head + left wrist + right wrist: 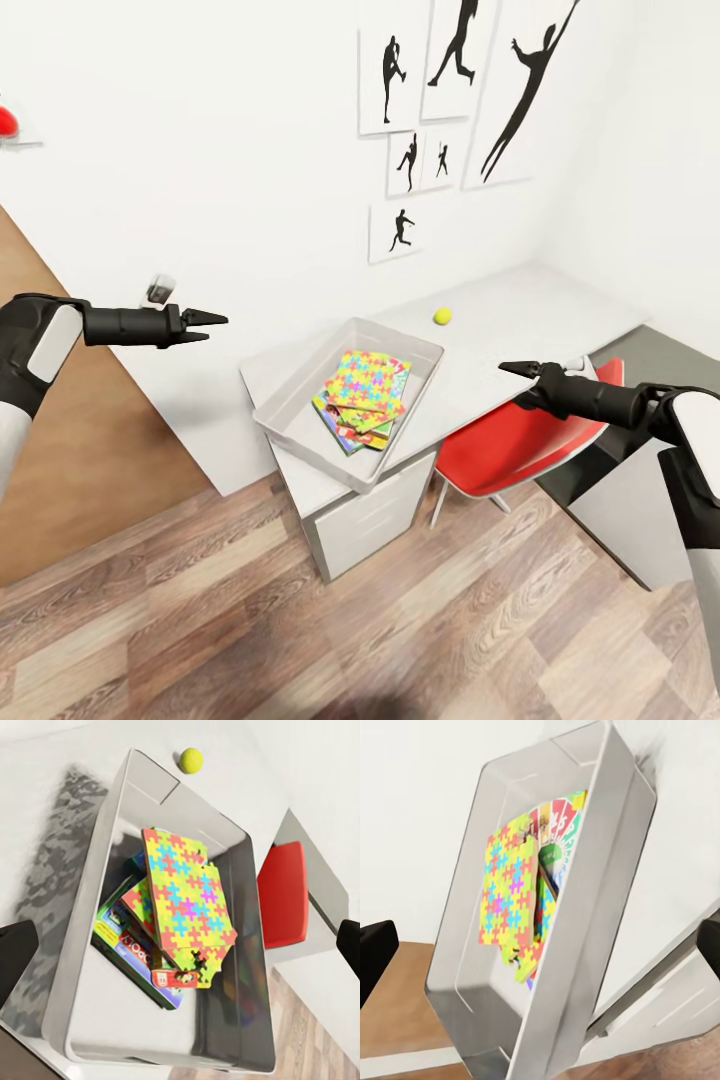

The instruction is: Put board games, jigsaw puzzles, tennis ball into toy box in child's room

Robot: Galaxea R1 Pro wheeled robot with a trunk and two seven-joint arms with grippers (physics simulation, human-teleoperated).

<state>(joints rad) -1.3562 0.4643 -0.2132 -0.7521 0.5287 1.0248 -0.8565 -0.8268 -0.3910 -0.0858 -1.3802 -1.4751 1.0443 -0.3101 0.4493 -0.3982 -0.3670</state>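
The grey rectangular plastic toy box (pixel 300 400) on the white table (pixel 520 300) holds stacked jigsaw-patterned boxes (pixel 184 907); their printing is partly legible. The yellow-green tennis ball (pixel 442 316) lies on the table beyond the toy box. Left fingers (pixel 205 320) and right fingers (pixel 518 369) are spread wide, holding nothing.

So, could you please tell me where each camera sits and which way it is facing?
Head view: looks forward and down at the table, toy box and tennis ball; both arms show.
Left wrist view: looks down into the toy box.
Right wrist view: faces the toy box obliquely.
All views share the toy box and jigsaw puzzle.
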